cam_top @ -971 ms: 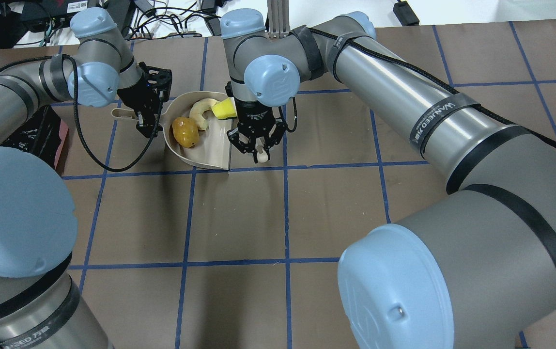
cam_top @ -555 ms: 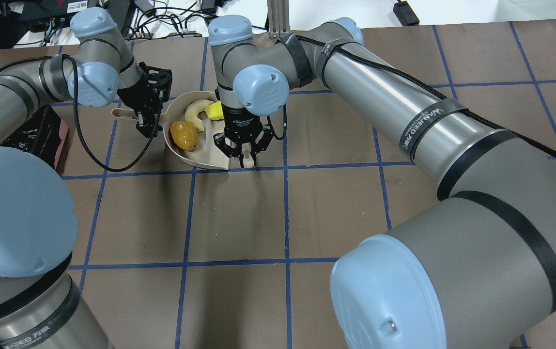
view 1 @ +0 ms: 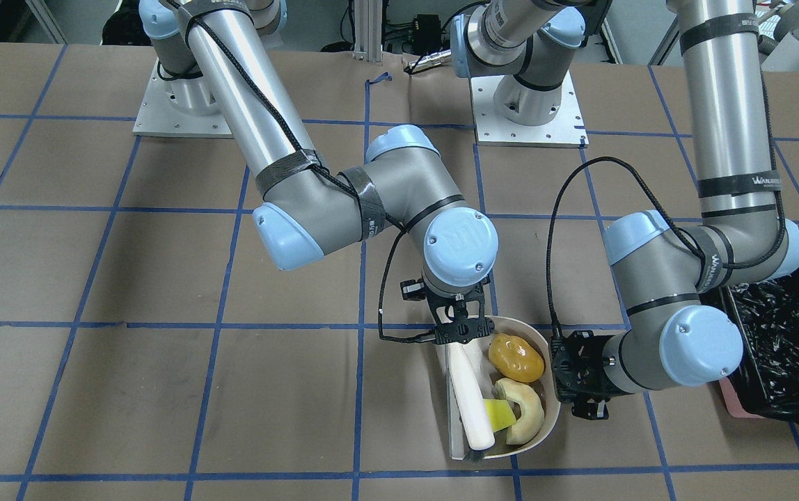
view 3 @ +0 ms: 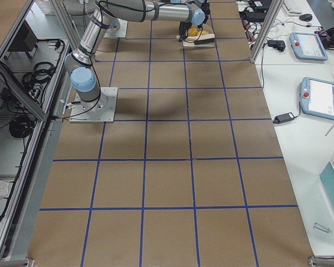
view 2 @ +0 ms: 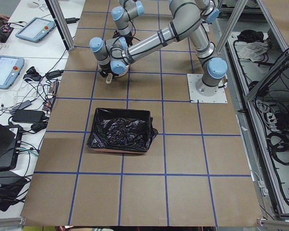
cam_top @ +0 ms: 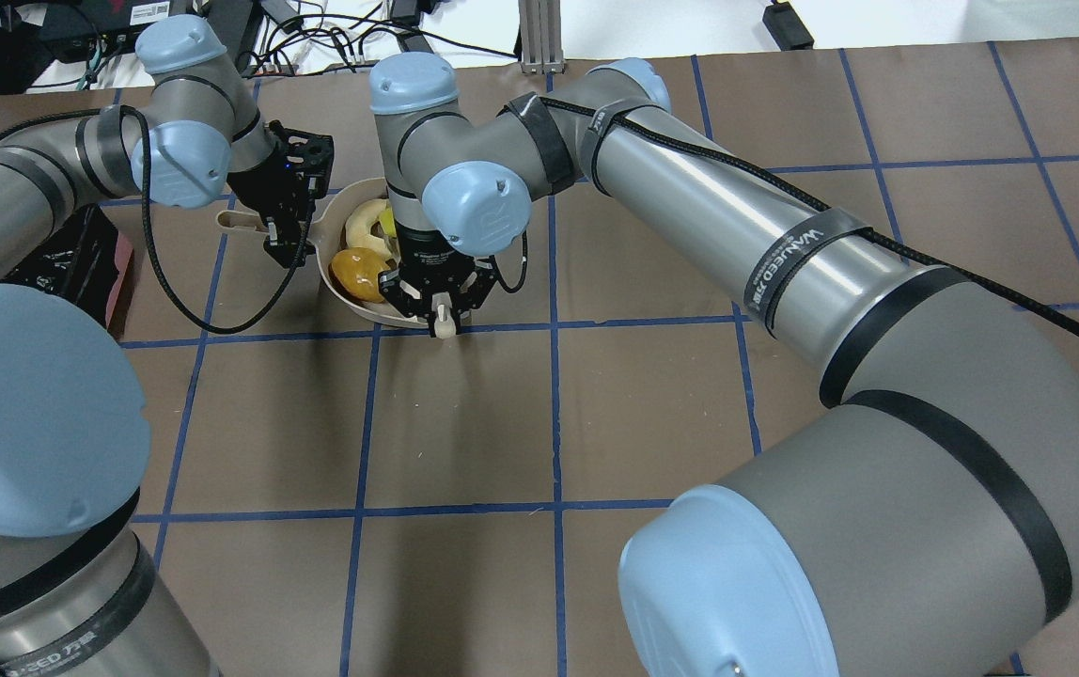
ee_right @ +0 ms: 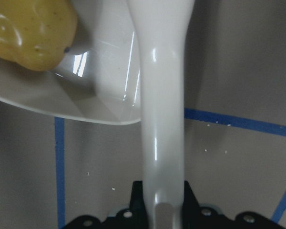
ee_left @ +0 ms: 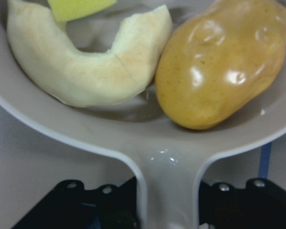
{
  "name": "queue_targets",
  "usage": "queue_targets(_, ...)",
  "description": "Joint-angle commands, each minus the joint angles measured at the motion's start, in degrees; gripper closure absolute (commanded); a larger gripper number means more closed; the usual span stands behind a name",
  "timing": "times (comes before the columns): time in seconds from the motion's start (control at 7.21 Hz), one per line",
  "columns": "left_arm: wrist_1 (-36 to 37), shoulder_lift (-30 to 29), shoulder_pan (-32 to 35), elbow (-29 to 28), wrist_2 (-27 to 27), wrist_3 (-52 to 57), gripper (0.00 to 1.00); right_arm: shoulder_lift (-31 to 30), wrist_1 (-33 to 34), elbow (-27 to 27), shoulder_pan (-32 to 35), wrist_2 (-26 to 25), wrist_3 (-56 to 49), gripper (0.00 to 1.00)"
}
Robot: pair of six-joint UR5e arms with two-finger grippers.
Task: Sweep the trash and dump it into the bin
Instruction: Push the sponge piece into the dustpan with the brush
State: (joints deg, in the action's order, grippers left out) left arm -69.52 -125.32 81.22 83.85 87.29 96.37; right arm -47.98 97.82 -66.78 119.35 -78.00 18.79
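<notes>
Inside the dustpan (ee_left: 168, 164): glossy amber lump (ee_left: 219, 67); pale crescent (ee_left: 76, 71); yellow wedge (view 1: 499, 415).

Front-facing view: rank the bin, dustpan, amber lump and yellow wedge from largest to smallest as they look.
1. Bin, though cropped by the frame edge.
2. Dustpan.
3. Lump.
4. Wedge, partly hidden by the brush.

The dustpan (view 1: 551, 410) is hemmed in near the bench's (view 1: 163, 390) operator edge. The right arm's wrist (view 1: 459, 243) and the white brush handle (view 1: 469, 396) block its open mouth, and the left arm's fingers (view 1: 589, 409) close off its handle side. Between dustpan and bin (view 1: 775, 327) sits the left arm's wrist (view 1: 699, 344). Toward both bench ends — beyond the bin too — the surface lies open.
</notes>
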Motion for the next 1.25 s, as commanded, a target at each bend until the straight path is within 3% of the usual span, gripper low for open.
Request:
queue_targets(0.0,0.00,-0.01,-0.01,0.00,-0.01,0.05,0.98,0.61,1.85,0.07,0.53,1.10,1.43,0.96)
queue_targets(1.11,0.00,0.08,-0.10,0.00,-1.75,0.14,0.99,-7.64,-9.46,-1.59,-12.18,0.74,-0.93,0.96)
